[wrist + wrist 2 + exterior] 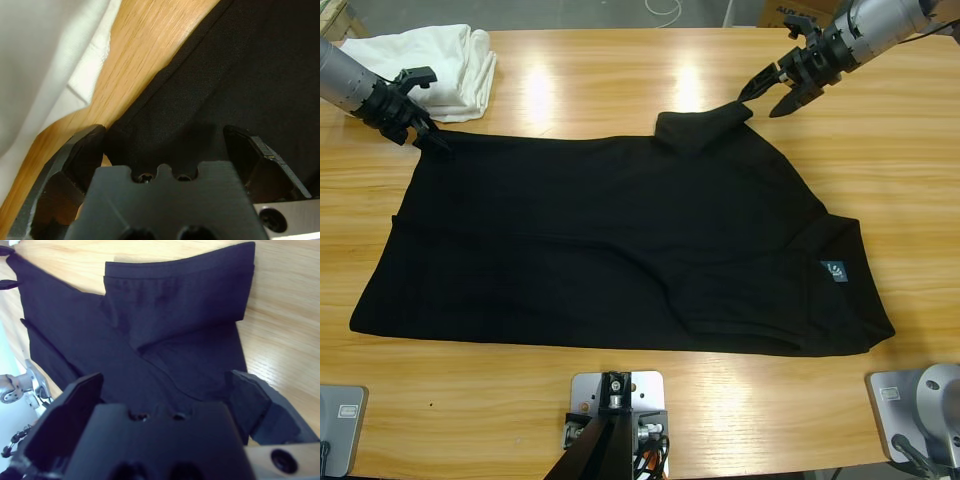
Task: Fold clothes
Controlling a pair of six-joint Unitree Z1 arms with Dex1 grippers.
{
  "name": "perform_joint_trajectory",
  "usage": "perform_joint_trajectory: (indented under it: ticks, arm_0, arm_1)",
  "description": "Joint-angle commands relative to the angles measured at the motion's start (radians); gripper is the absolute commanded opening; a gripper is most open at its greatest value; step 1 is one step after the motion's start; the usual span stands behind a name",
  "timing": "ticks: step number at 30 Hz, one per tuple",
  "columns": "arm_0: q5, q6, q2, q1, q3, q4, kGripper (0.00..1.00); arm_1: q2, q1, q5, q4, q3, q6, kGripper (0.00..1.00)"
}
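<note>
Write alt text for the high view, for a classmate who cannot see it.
A black polo shirt lies spread flat on a wooden table, collar to the right with a small blue-grey neck label. The left gripper is at its upper-left corner and the right gripper, jaws open, at its upper sleeve. A folded white cloth sits at top left.

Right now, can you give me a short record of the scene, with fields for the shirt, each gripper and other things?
shirt: black polo, flat on the table, collar toward the right
label: blue-grey, at the neck
left gripper: jaws open at the shirt's far left corner
right gripper: jaws open at the far sleeve
other: folded white cloth, far left
</note>
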State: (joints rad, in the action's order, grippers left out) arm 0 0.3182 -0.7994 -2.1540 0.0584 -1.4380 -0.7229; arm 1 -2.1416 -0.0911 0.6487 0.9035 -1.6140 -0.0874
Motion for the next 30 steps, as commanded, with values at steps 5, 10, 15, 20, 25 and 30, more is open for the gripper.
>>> perform_joint_trajectory:
  ticks: [5, 10, 15, 20, 25, 30]
  arm_0:
    - [-0.096, 0.016, -0.068, 0.014, 0.031, -0.056, 0.000]
    - [-0.090, 0.020, -0.072, 0.035, 0.039, -0.064, 0.000]
    - [-0.080, 0.063, -0.069, 0.042, 0.049, -0.067, 0.000]
    - [-0.059, 0.069, -0.068, 0.042, 0.048, -0.066, 0.000]
    - [-0.161, 0.086, -0.037, 0.044, 0.049, -0.067, 0.000]
    - [-0.230, 0.086, -0.005, 0.085, 0.044, -0.063, 0.000]
  arm_1:
    - [-0.044, 0.022, 0.024, 0.011, -0.009, -0.012, 0.982]
    - [-0.047, 0.025, 0.039, 0.009, -0.009, -0.012, 0.982]
    - [-0.072, 0.034, 0.045, 0.012, -0.018, -0.008, 0.976]
    - [-0.097, 0.048, 0.112, 0.015, -0.058, -0.011, 0.636]
    - [-0.103, 0.048, 0.136, 0.015, -0.058, -0.035, 0.638]
    - [-0.109, 0.048, 0.149, 0.017, -0.056, -0.042, 0.651]
